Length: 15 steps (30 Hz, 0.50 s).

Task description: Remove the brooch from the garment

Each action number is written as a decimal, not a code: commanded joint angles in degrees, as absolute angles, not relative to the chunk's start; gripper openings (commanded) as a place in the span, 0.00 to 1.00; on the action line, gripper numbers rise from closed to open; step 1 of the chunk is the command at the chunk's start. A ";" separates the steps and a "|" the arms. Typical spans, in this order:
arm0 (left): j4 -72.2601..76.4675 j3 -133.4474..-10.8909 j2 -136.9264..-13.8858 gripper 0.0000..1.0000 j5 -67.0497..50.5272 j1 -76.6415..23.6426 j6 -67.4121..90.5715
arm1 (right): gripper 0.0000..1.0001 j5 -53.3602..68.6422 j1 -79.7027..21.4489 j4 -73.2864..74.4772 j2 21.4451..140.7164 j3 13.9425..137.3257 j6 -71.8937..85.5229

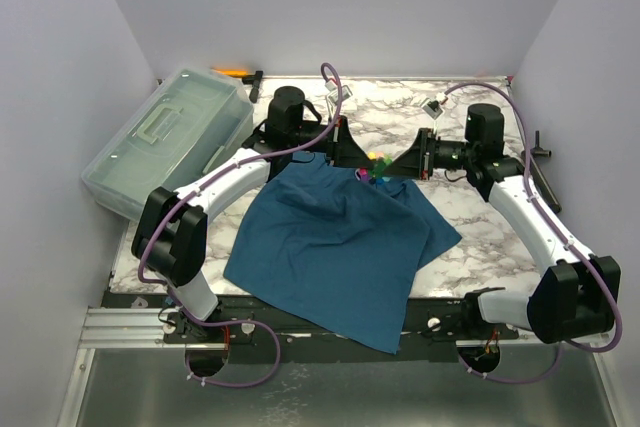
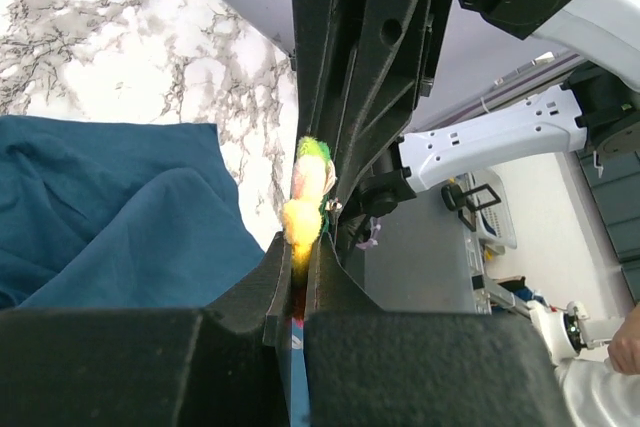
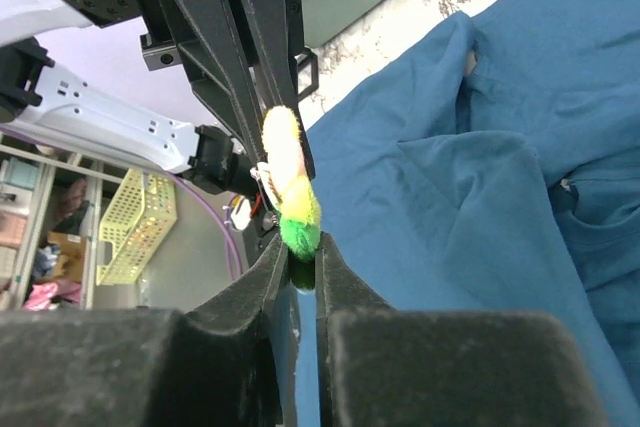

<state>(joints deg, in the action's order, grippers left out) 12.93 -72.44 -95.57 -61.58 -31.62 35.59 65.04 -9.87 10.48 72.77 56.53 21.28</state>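
The white-shelled left arm (image 1: 215, 187) and right arm (image 1: 530, 215) are carrying bulky black joints (image 1: 175, 237). A thin purple cable (image 1: 141, 247) is looping along each.

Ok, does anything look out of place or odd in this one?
The shirt lies crooked and rumpled, one corner hanging off the table's near edge. The left hand and the right hand both pinch the brooch at once. Nothing looks damaged.

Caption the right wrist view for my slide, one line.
Right gripper pinching the green end of the brooch, left gripper clamped on its yellow end, teal garment rumpled alongside.
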 commanded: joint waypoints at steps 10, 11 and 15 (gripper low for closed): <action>9.90 -72.45 -93.31 0.00 -61.00 -31.40 34.65 | 0.26 66.33 -9.93 10.46 73.20 57.24 21.01; 7.01 -73.10 -93.23 0.00 -60.41 -31.23 33.01 | 0.42 65.88 -9.93 11.51 73.42 57.60 20.36; -4.66 -73.75 -91.20 0.00 -57.60 -29.94 26.08 | 0.57 65.24 -9.88 14.15 74.25 58.84 18.85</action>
